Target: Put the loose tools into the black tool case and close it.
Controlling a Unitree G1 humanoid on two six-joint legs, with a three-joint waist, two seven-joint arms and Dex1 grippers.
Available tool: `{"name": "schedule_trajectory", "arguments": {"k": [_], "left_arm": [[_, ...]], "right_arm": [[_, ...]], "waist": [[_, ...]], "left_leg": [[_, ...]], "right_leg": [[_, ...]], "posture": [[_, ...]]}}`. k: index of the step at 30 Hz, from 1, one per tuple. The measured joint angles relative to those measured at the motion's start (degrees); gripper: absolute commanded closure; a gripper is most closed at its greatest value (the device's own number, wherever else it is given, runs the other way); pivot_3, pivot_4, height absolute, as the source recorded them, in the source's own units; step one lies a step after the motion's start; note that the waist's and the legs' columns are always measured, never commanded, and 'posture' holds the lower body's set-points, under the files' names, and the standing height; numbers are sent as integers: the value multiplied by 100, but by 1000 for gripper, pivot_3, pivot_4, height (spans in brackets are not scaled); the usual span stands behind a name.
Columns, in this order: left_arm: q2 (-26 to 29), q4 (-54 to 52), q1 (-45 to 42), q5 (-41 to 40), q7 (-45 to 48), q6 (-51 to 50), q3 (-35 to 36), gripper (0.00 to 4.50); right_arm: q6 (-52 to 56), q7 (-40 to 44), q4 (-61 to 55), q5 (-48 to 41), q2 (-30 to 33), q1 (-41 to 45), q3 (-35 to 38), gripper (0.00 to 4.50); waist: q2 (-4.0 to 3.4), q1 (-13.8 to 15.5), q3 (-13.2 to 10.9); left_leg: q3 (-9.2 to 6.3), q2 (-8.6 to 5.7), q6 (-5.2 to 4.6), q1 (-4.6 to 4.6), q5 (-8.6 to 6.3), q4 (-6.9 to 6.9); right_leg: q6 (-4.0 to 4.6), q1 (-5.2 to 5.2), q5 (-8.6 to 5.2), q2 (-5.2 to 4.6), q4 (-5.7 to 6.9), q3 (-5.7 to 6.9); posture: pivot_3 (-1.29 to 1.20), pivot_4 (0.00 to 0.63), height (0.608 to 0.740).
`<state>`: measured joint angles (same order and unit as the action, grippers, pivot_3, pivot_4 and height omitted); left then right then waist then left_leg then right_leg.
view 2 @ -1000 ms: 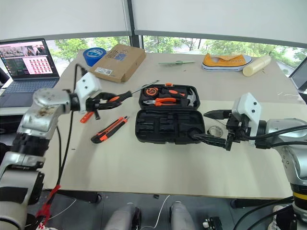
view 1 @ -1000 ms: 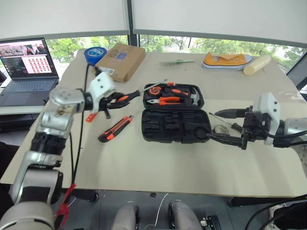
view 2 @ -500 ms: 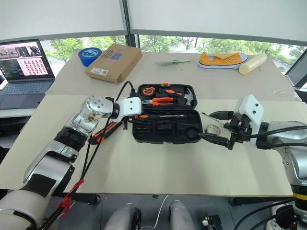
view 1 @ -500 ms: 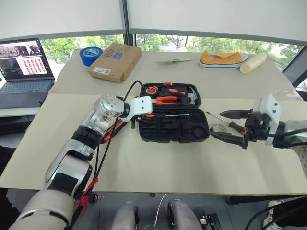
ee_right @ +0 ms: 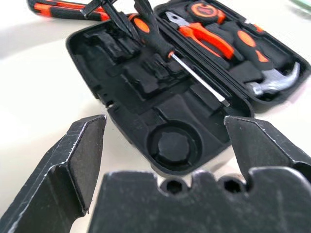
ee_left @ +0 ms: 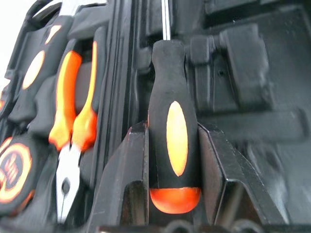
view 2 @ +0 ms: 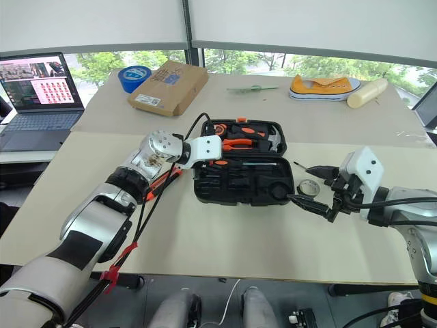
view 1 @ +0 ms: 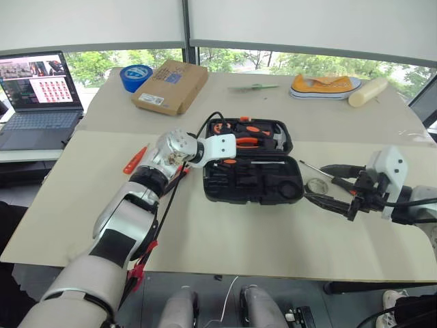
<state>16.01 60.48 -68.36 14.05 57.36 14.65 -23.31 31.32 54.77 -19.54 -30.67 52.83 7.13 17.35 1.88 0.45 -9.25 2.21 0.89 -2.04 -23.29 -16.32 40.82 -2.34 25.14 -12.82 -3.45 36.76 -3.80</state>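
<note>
Left gripper (ee_left: 172,160) clamps the handle of an orange-and-black screwdriver (ee_left: 171,131), its shaft lying across the moulded slots of the open black plastic clamshell tool case (view 1: 254,179) mid-table. Right gripper (view 2: 315,187) hangs with jaws spread wide, holding nothing, just beside the case's right edge, near a small clear tape roll (view 2: 310,186). Orange-and-black utility knife (ee_right: 65,9) lies left of the case.

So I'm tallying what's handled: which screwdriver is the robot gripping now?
The screwdriver clamped in the left gripper over the black tool case; another one lies loose on the table by the right gripper.
</note>
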Motion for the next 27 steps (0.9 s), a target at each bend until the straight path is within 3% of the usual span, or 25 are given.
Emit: {"name": "schedule_trajectory", "arguments": {"k": [14, 21, 24, 27], "left_arm": [[57, 679, -219, 318, -230, 399, 25, 3644], [23, 703, -292, 360, -212, 413, 123, 1008], [25, 702, -425, 334, -201, 363, 260, 1312], [6, 691, -554, 199, -160, 261, 431, 2306]], "right_arm": [[61, -234, -140, 0, -132, -69, 116, 0], [60, -256, -271, -2, -189, -181, 109, 0], [60, -257, -338, -4, -213, -296, 112, 0], [60, -258, -355, -4, -266, -346, 112, 0]], "waist": [[0, 28, 0], [0, 28, 0], [0, 33, 0], [-1, 26, 0]], "left_leg": [[-15, -3, 0, -1, 0, 3], [-16, -3, 0, -2, 0, 3], [-16, -3, 0, -2, 0, 3], [-16, -3, 0, -1, 0, 3]], "right_leg": [[-1, -1, 0, -2, 1, 1], [-1, -1, 0, -1, 3, 1], [-1, -1, 0, -2, 2, 1], [-1, -1, 0, -2, 3, 0]], "posture": [[0, 150, 735], [0, 150, 735], [0, 150, 735], [0, 150, 735]]}}
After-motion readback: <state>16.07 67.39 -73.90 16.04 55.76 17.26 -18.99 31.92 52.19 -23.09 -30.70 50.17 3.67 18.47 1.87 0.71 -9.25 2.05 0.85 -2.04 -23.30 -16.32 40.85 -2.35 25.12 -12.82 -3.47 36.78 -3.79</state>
